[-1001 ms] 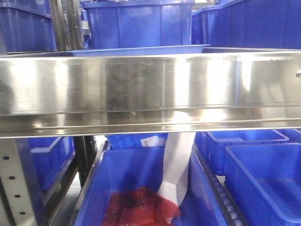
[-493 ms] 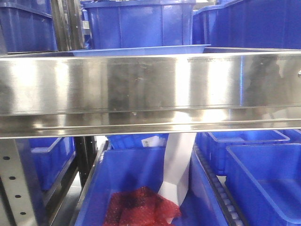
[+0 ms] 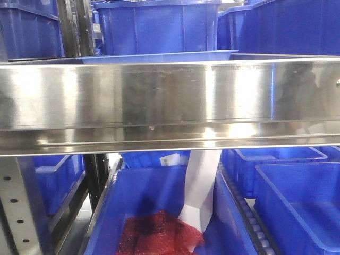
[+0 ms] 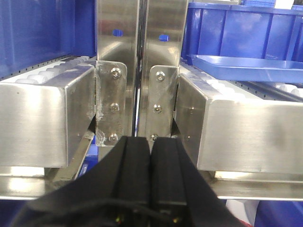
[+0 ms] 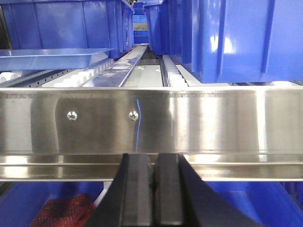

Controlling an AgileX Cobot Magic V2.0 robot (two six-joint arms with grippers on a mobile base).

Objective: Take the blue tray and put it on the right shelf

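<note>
At the far left of the front view a grey perforated upright (image 3: 11,207) stands below the right shelf (image 3: 170,101), whose broad shiny steel rail spans the whole frame. Just above that rail, left of centre to right of centre, the blue tray (image 3: 159,57) shows as a thin pale-blue rim — it sits on the shelf in front of a deep blue bin (image 3: 156,26). Below the rail, lower centre, a blue bin holds a red mesh bag (image 3: 159,234) and a white paper strip (image 3: 201,186). In the left wrist view the left gripper (image 4: 150,156) sits at bottom centre, pads pressed together on nothing, the tray at upper right on white rollers (image 4: 222,87). The right gripper (image 5: 154,182) is likewise closed and empty — the tray lies at upper left.
</note>
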